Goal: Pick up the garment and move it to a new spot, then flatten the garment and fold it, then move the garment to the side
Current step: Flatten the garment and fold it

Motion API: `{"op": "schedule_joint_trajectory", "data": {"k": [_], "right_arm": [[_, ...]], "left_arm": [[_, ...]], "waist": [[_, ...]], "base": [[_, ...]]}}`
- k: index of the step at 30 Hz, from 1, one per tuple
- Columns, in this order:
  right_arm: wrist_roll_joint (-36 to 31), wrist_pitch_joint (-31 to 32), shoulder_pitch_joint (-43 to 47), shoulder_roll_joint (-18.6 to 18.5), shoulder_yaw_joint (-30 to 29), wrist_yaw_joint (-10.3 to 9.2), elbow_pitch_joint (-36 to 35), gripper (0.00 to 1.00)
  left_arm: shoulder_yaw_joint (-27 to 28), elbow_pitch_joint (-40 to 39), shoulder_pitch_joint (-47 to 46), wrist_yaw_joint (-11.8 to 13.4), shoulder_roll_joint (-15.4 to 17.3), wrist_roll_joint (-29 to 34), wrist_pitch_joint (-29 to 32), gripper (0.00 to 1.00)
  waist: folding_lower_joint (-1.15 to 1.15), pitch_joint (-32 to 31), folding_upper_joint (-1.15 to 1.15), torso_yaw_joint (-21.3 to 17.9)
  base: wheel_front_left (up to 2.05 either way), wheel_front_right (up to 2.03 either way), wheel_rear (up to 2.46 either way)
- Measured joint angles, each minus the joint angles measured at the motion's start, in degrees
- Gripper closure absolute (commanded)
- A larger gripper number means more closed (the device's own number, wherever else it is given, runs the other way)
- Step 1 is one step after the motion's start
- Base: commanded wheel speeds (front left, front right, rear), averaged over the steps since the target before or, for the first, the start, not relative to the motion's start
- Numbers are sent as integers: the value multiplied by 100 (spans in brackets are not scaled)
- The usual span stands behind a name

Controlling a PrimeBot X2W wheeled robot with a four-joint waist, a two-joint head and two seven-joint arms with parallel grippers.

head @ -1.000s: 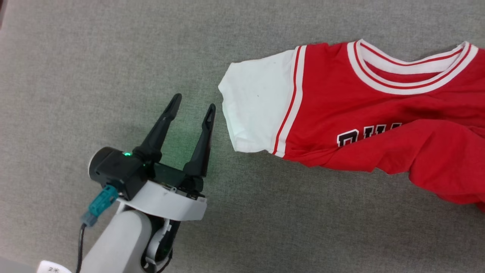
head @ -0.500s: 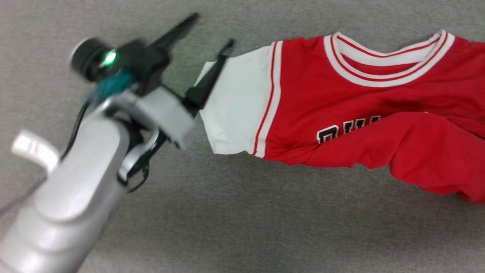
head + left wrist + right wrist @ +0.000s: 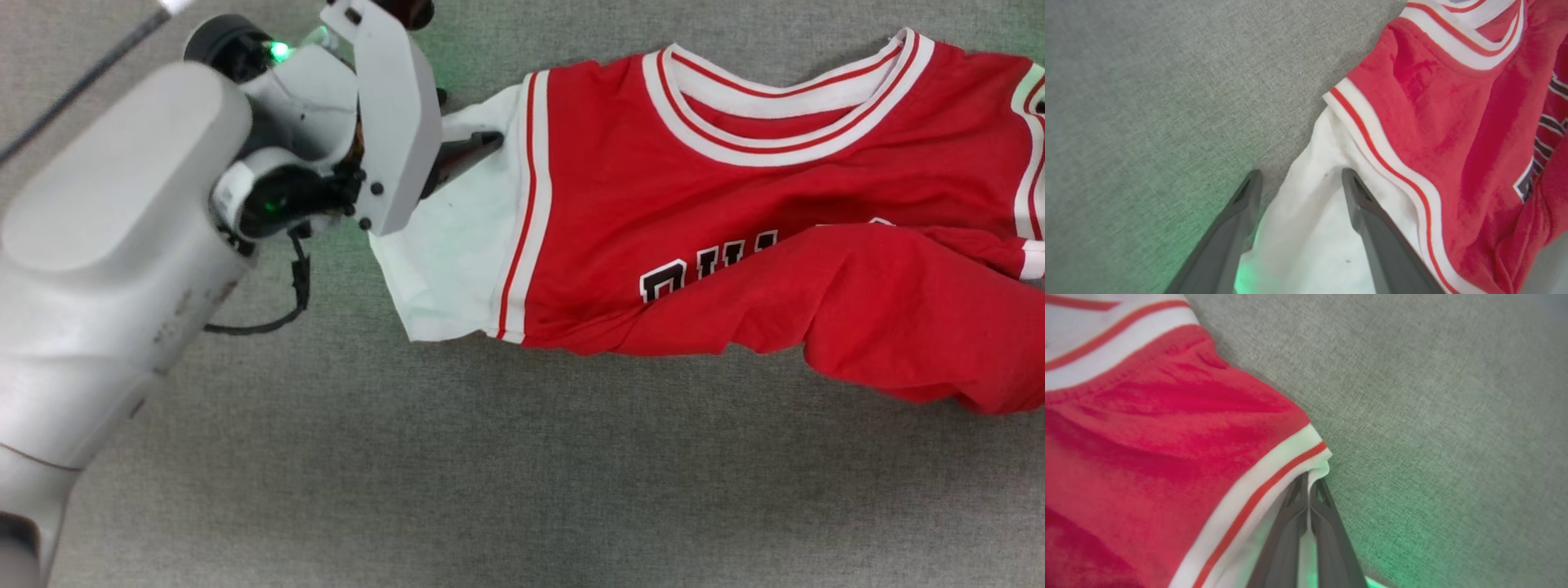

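Left gripper [image 3: 1301, 174] now up at garment [image 3: 694, 220], earlier short of it; jaws wide, straddling white sleeve [image 3: 1310, 245] edge, gripping nothing. Right gripper [image 3: 1308, 486] pinched shut on white fabric beside striped trim. Garment rumpled on grey surface [image 3: 490, 474].

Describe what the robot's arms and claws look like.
The left claw has two long, dark grey, tapering fingers; the right claw looks the same. The left forearm is a smooth pale grey shell with scuff marks, ending in a white wrist plate with dark screws, a black round housing, a green light and a looping black cable.
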Motion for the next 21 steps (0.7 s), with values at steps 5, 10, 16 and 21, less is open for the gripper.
{"op": "schedule_joint_trajectory", "data": {"k": [5, 10, 16, 21], "right_arm": [[81, -69, -103, 45, 82, 1, 34, 100], [74, -341, -153, 98, 165, 5, 96, 100], [116, -847, -159, 137, 235, -10, 120, 100], [119, -1423, -413, 156, 280, -10, 240, 100]], "left_arm": [[-254, 73, -230, 0, 43, -648, 346, 0], [-560, 43, -332, 0, 118, -877, 335, 100], [-668, 81, -276, -1, 160, -1104, -322, 100], [-676, 350, -502, -1, 209, -821, -1467, 100]], "waist": [[0, 54, 0, -52], [0, 44, 0, -84], [0, -46, 0, -110], [0, -151, 0, -113]], "base": [[0, 0, 0], [0, 0, 0], [0, 0, 0], [0, 0, 0]]}}
